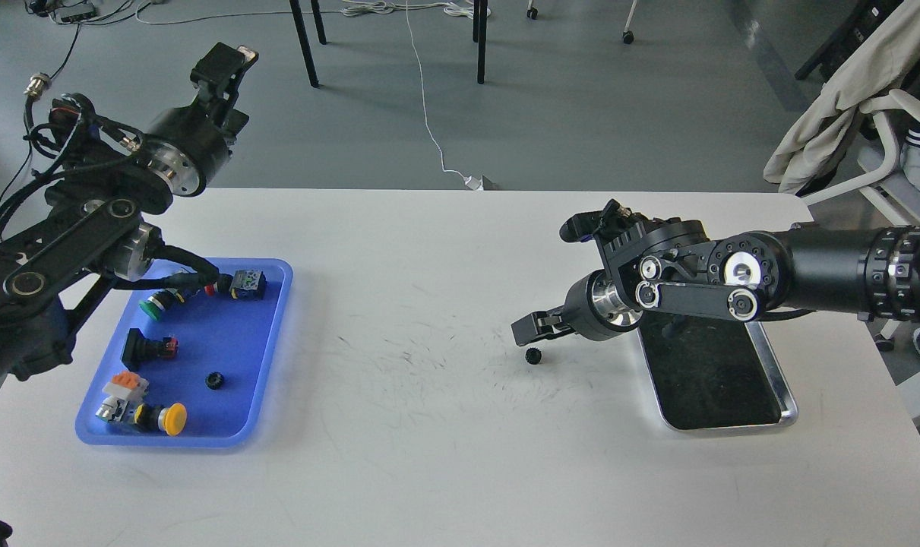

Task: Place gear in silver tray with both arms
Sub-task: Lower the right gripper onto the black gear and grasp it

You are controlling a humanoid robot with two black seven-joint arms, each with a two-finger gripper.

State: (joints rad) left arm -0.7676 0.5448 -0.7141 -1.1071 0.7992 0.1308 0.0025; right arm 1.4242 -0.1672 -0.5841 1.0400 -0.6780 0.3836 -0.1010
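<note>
Small black toothed gear (533,355) on bare tabletop (429,456), mid-right, left of silver tray (780,380). Right gripper (532,328) just above it, fingers apart. Left gripper (222,64) raised; finger state unclear.

No text, label, brand, number or sign can be read anywhere in the head view — the parts in the blue plastic tray (273,334) and both arms are too small or too blurred to show any lettering.
</note>
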